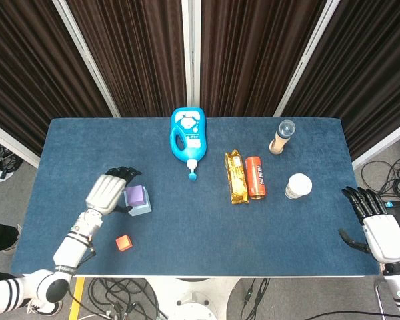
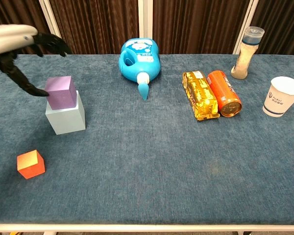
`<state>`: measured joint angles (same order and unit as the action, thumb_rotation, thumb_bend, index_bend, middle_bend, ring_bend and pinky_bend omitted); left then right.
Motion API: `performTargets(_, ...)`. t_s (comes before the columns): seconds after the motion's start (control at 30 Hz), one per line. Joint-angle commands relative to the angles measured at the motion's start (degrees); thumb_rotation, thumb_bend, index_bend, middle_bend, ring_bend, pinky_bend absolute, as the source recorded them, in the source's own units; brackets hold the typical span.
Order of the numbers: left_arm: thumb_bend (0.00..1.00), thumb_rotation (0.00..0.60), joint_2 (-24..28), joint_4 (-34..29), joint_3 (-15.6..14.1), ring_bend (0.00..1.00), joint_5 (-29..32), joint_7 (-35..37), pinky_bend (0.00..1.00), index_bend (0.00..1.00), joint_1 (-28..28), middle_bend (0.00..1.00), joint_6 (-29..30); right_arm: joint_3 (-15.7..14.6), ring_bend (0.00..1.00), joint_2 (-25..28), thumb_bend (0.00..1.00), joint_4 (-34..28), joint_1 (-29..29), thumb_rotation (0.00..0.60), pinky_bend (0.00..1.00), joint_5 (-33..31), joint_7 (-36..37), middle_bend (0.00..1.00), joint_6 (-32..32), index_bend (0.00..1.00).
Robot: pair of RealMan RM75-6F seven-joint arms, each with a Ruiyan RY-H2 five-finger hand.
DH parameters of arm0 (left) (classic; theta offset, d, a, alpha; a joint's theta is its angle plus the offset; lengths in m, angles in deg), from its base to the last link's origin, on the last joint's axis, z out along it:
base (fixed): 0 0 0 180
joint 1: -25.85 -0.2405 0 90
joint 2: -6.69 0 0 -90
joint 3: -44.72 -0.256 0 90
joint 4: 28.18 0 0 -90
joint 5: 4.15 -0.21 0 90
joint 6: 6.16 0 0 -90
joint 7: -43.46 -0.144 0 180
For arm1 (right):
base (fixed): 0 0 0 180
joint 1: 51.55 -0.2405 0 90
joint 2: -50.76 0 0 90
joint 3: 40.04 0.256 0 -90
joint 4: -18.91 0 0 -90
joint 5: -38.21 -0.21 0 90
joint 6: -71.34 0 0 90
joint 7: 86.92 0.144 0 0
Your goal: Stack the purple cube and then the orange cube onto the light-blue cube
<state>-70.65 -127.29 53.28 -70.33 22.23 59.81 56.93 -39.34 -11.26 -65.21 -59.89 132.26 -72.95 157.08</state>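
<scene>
The fingers [image 2: 51,43] of the left hand [image 1: 107,192] were spread apart and nothing was held — only the thumb tip was seen at the purple cube [image 2: 61,92], which sat on the light-blue cube [image 2: 65,117]. The orange cube [image 2: 30,163] lay apart on the table [image 2: 152,176], nearer the front edge. The right hand [image 1: 380,233] was held open, empty — off the table's right edge.

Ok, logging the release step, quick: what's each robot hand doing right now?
Left robot hand: open, holding nothing, thumb tip at the purple cube.
Right robot hand: open, empty, off the table edge.
</scene>
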Motion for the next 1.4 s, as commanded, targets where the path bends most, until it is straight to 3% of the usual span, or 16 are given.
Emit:
performTargets(0.03,0.11,0.600,3.62,-2.76,-1.81,0.20,-2.05,0.87,0.24,0.26,-3.16,0.32,3.60,-0.04,0.00,0.07,0.20,-0.04,-0.01,0.600,0.00,0.08,0.12,0.07,0.01,0.03)
performTargets(0.2,0.11,0.600,8.68,-3.93,-5.26,0.22,-4.18,3.99,0.26,0.33,-8.05,0.41,7.00,-0.12,0.00,0.38,0.20,-0.18,-0.09,0.600,0.00,0.18,0.82,0.07,-0.10,0.03)
performTargets(0.4,0.11,0.600,11.52,-2.41,-10.09,0.30,-8.47,9.55,0.36,0.39,-12.18,0.46,7.24,-0.16,0.00,0.52,0.20,-0.23,-0.17,0.600,0.00,0.13,1.07,0.07,-0.30,0.03)
performTargets(0.73,0.12,0.600,6.07,-0.12,-15.25,0.33,-18.37,13.94,0.40,0.40,-15.40,0.47,7.46,-0.42,0.00,0.27,0.20,-0.21,-0.45,0.600,0.00,0.24,0.51,0.07,-1.07,0.03)
performTargets(0.9,0.12,0.600,1.71,0.46,-15.27,0.34,-17.22,12.68,0.42,0.40,-16.07,0.47,5.91,-0.40,0.00,0.40,0.20,-0.29,-0.49,0.600,0.00,0.23,0.75,0.07,-1.06,0.03)
performTargets(1.17,0.12,0.600,-5.46,0.82,-12.85,0.35,-12.02,6.53,0.44,0.40,-17.66,0.48,6.51,-0.40,0.00,0.50,0.20,-0.24,-0.52,0.600,0.00,0.13,1.14,0.07,-1.11,0.03)
performTargets(1.4,0.12,0.600,-8.81,0.58,-11.23,0.37,-6.84,2.80,0.45,0.39,-18.53,0.50,6.56,-0.28,0.00,0.71,0.20,-0.28,-0.48,0.600,0.00,0.05,1.63,0.07,-0.86,0.03)
